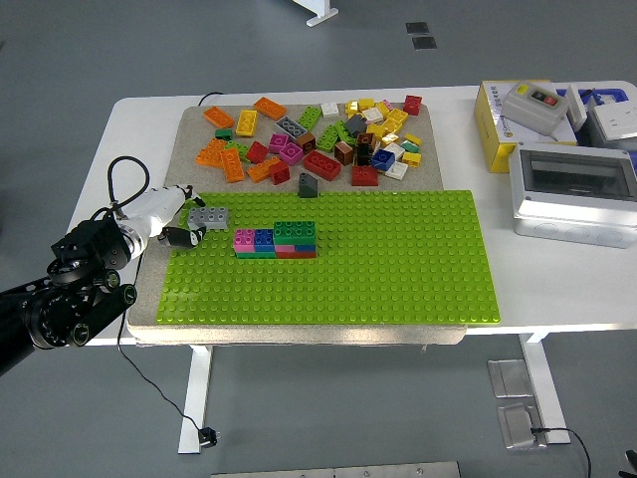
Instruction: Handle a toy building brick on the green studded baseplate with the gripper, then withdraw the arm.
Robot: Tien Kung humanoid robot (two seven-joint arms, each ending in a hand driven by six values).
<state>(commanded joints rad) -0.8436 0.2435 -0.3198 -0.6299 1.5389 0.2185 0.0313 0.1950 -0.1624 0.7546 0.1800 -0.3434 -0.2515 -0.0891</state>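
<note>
- Table [139,110]: white, carrying a beige mat [194,124] with a green studded baseplate [398,269] laid over its near part.
- Left arm enters from the lower left corner, black, with looping black cable above the wrist.
- Left hand [164,214]: white-shelled, poised at the baseplate's far left corner.
- Fingers [189,235] curl around the left end of a grey brick [211,216]; thumb side above, other fingers below. Contact looks like a pinch grip, though the exact touch points are too small to confirm.
- Grey brick: flat, studs up, lying level at the baseplate's top left corner, just beside the hand. Cannot tell whether it is pressed onto the studs or held slightly above them.
- Built row [277,241] stands on the baseplate right of the grey brick, apart from it: a pink brick at the left, a blue one in the middle, a taller green stack at the right with red at its base.
- Loose brick pile [318,134] covers the mat beyond the baseplate: orange, yellow, red, green, pink, white, dark pieces.
- 1 dark brick [308,183] sits alone near the baseplate's far edge.
- Yellow box [498,124] and grey electrical enclosures [572,189] occupy the table's right end.
- Right arm: out of frame.
</note>
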